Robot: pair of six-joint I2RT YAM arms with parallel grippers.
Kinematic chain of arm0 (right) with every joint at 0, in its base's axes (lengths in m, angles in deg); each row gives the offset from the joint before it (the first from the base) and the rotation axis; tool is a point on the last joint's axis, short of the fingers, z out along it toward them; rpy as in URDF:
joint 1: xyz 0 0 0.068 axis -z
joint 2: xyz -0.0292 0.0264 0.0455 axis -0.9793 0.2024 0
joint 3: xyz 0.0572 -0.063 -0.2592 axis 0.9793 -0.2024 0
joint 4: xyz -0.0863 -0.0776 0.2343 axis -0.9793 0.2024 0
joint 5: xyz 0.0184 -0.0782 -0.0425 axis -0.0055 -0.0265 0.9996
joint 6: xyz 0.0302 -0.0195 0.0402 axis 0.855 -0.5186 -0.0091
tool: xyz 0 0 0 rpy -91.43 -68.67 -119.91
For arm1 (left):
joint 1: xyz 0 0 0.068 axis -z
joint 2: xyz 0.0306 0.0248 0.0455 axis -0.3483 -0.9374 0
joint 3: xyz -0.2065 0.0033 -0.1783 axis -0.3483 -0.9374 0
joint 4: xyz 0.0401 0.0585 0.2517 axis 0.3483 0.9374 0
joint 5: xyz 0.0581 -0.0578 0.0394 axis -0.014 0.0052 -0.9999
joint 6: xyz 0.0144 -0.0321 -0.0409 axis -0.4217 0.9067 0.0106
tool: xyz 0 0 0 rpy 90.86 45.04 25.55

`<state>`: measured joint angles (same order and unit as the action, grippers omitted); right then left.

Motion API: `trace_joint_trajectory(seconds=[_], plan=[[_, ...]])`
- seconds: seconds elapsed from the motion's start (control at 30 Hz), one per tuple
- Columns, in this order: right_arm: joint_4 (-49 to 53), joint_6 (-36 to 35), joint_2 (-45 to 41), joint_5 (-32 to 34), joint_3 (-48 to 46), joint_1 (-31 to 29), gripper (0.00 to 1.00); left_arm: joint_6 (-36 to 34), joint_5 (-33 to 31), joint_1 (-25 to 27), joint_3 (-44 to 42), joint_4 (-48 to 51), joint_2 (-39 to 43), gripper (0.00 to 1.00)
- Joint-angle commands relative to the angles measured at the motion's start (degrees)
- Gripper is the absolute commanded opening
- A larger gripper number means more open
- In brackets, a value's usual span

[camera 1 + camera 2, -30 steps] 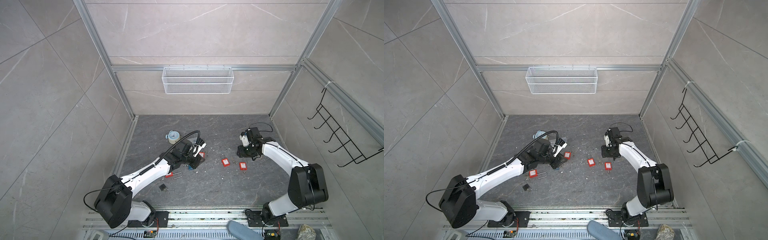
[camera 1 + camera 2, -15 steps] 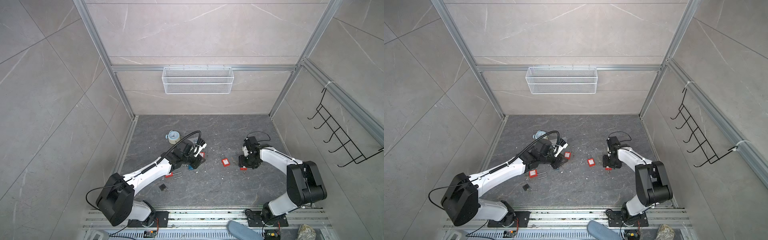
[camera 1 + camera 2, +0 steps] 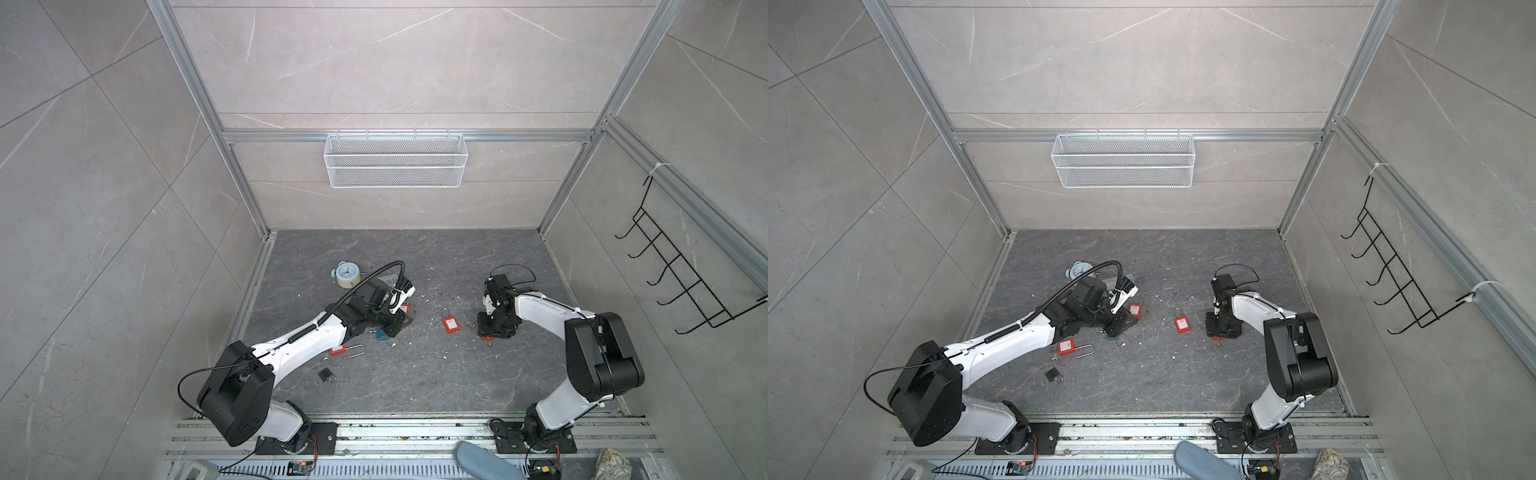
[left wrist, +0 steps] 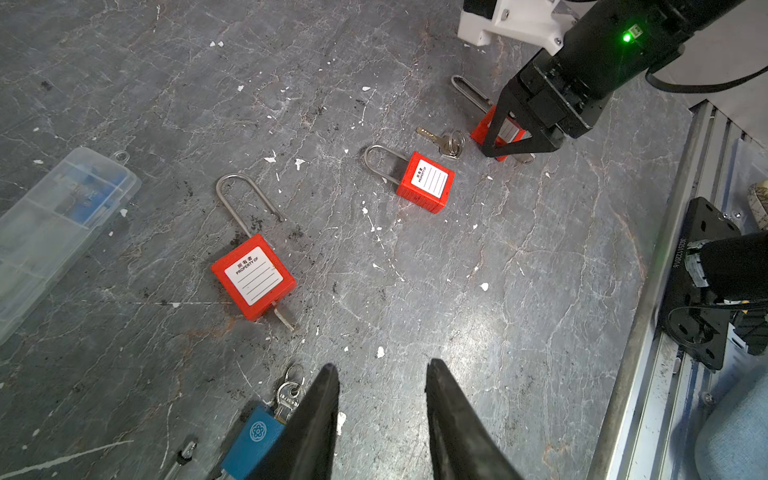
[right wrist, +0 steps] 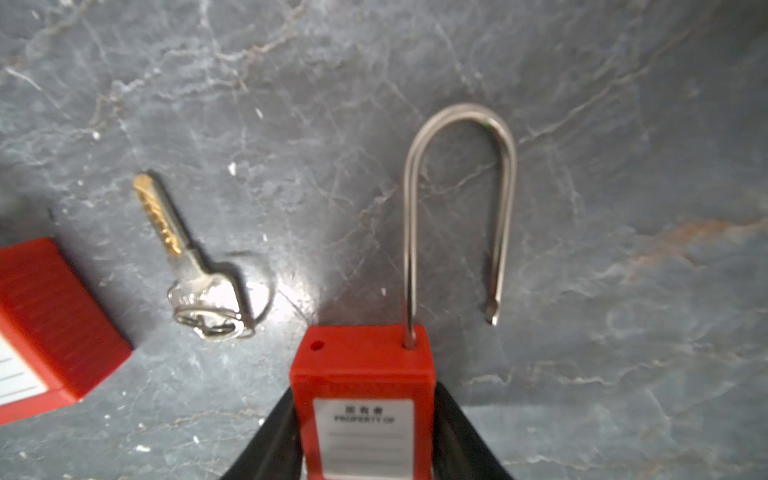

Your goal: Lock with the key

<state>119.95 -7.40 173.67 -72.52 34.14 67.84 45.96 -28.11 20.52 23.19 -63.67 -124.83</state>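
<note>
On floor (image 3: 1163, 374): 4 red locks (image 3: 1182, 325) (1 in R gripper (image 5: 365, 399)), 1 loose key (image 5: 191, 257).

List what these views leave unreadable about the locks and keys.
- Right wrist view: gripped red padlock, keyhole end cut off by the bottom edge.
- Left wrist view: blue item, half hidden by jaws of the left gripper.
- Both top views: small dark padlock, too small to tell whether shut.
</note>
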Motion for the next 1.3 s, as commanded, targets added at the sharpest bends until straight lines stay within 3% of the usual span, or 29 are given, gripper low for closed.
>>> trace_joint_trajectory(seconds=[0.0,0.17,0.4,0.77,0.93,1.03,1.1,1.23,1.27], plan=[[1.2,0.3,1.2,0.7,1.2,0.1,0.45,1.3,0.1,0.3,2.4,-1.6,-0.5,0.38],[2.1,-1.2,-1.2,1.6,2.1,0.0,0.36,1.2,-0.1,0.3,2.7,-1.6,-0.4,0.38],[7.0,-9.4,-12.0,1.9,6.7,-0.8,0.31,-4.4,0.3,0.3,3.8,-0.9,1.8,0.38],[12.4,-38.6,-26.8,-8.6,8.8,-13.3,0.27,-29.0,8.8,0.3,-1.0,-6.1,11.1,0.38],[9.7,-49.8,-33.6,-19.7,4.9,-16.3,0.24,-35.5,11.2,0.3,-1.8,-6.1,12.9,0.39],[8.9,-57.9,-36.9,-26.1,2.3,-17.6,0.15,-37.3,13.2,0.4,-1.7,-6.2,13.0,0.40],[8.6,-59.7,-37.8,-27.0,1.7,-18.2,0.14,-37.2,14.6,0.7,-1.0,-6.3,12.7,0.46],[10.0,-59.9,-36.4,-26.3,3.0,-18.9,0.13,-37.4,17.6,1.4,-0.2,-6.9,12.3,0.47],[10.5,-59.9,-35.9,-26.0,3.4,-19.3,0.13,-37.3,18.2,1.6,0.0,-6.9,12.2,0.58]])
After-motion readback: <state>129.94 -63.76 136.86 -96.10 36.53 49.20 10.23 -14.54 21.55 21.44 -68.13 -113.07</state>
